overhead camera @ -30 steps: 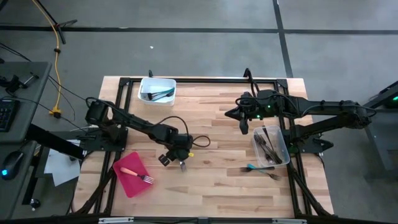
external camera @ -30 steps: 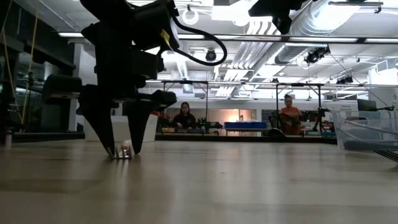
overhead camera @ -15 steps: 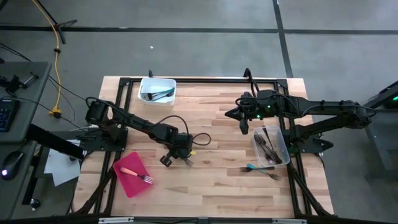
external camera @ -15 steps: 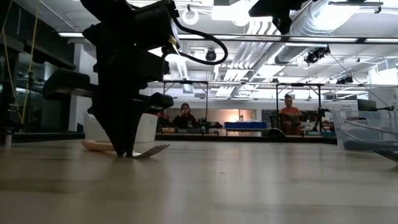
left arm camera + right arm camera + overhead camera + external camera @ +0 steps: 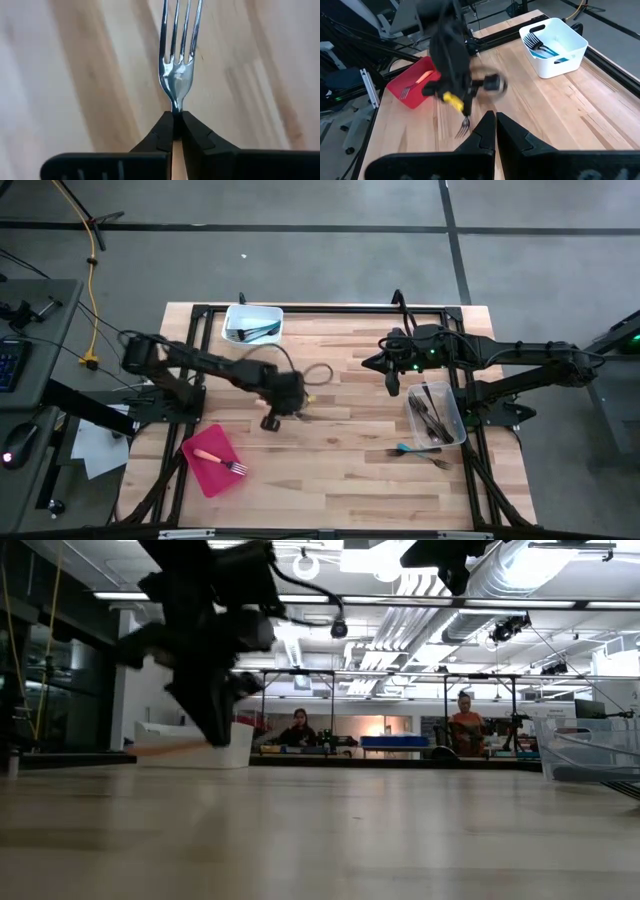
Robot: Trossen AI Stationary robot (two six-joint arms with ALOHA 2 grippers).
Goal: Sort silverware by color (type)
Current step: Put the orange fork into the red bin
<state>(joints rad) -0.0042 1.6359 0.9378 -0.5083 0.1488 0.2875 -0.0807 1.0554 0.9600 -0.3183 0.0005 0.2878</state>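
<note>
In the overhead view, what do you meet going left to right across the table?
Red tray holding an orange-handled fork → white tub → left gripper shut on a fork → right gripper, shut → teal-handled fork on the table → clear tub of dark utensils.

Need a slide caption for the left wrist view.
Left end effector shut on a fork, tines forward over the table.

Left gripper above mid-table
</note>
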